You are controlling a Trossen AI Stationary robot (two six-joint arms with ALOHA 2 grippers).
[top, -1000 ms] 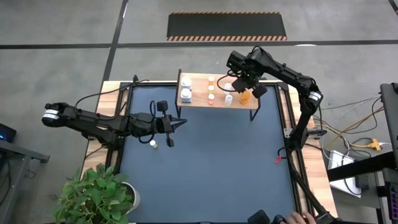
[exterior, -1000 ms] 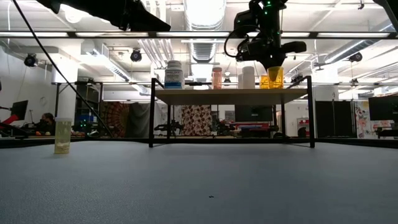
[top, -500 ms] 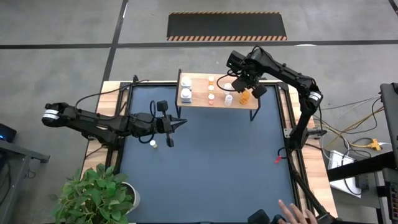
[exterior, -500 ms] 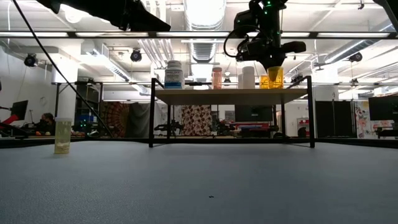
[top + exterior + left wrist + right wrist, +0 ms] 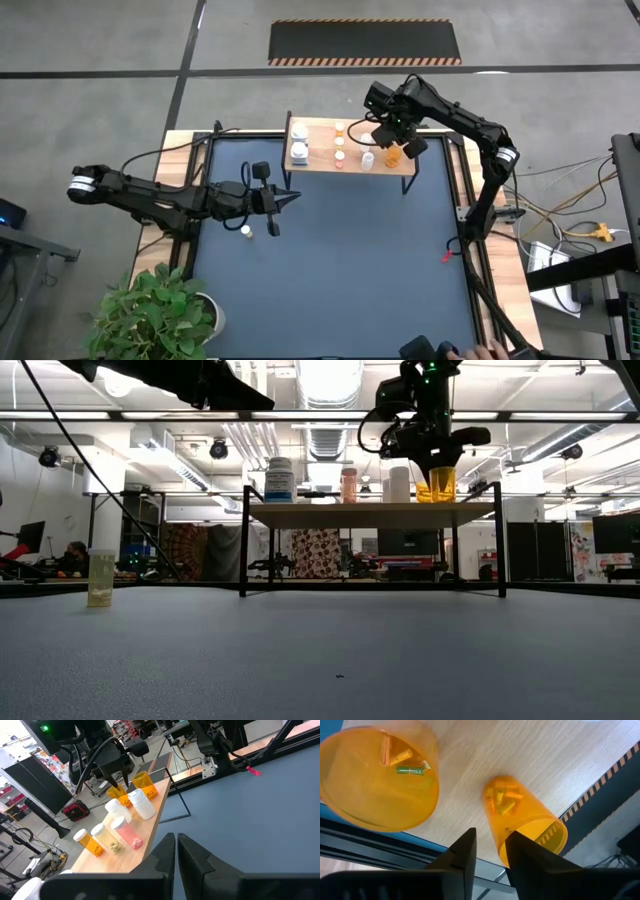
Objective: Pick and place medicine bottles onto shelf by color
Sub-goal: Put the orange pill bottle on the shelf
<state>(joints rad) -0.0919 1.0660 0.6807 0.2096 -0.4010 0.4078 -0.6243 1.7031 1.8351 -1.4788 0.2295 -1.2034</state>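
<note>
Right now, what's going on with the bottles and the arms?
Right end effector open above an orange translucent bottle standing on the light-wood shelf. Left end effector shut, waiting over the mat. Nothing in the way.

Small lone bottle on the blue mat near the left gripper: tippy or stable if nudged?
The small pale white-capped bottle stands upright alone on the dark blue mat, taller than wide, so a high nudge would probably tip it. Being round, it would likely roll once down. It looks like light plastic, so the left gripper could easily scoot it.

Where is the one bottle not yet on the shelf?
In the high view the lone bottle stands on the blue mat, left of centre, just below the left tool, well away from the shelf.
</note>
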